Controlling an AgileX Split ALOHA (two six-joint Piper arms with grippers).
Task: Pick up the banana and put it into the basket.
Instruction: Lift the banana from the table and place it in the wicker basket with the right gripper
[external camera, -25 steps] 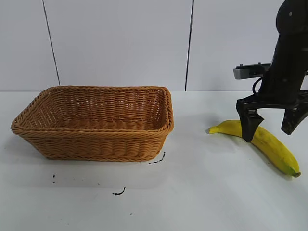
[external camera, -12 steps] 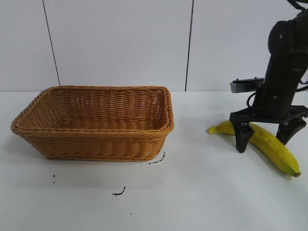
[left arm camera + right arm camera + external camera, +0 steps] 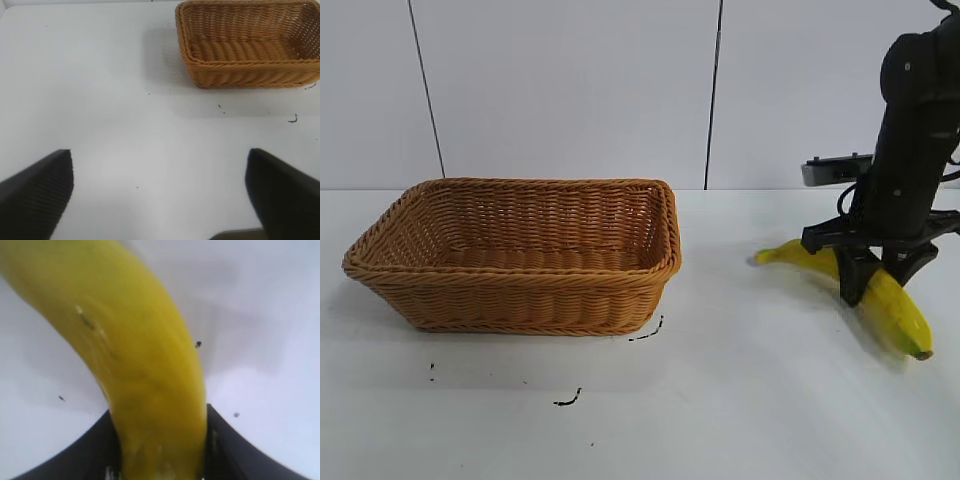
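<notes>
Banana (image 3: 895, 305), unlabelled, sits clamped in the right hand (image 3: 876, 283), well right of the basket (image 3: 520, 290).

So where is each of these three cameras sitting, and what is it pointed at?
Exterior view: outside the rig, facing the table; shows the basket, the banana and the right claw clamping it.
Left wrist view: on the left arm, looking across the table at the basket; the open left claw frames it.
Right wrist view: on the right arm, looking down at the banana.
Shared: the basket in the first two, the banana in the first and third.
</notes>
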